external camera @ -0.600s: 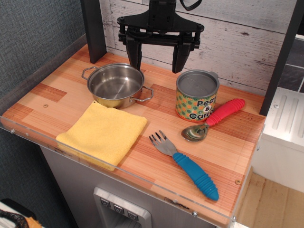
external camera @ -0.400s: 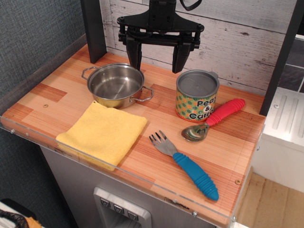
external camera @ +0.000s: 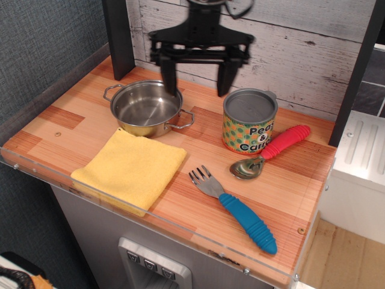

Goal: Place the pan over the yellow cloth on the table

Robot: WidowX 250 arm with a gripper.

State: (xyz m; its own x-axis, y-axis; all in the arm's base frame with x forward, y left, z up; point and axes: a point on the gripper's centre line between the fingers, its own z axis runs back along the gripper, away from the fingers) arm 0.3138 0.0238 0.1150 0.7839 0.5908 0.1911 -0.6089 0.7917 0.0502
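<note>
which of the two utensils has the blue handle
The fork, lying nearest the table's front edge, has the blue ribbed handle. The spoon beside the can has a red one.

Non-task items on the wooden surface and around it

A tin can (external camera: 249, 121) with green and orange dots stands upright at 2 o'clock from frame centre, its label partly readable as "Peas & Carrots". A spoon (external camera: 271, 151) with a red ribbed handle lies at 3 o'clock, its metal bowl just beside the can's base and its handle running up toward 2 o'clock. A fork (external camera: 234, 209) with a blue ribbed handle lies at 5 o'clock, tines pointing toward 10 o'clock, near the spoon bowl but apart from it. A whitewashed plank wall (external camera: 313, 42) stands behind at 12 o'clock.
</note>
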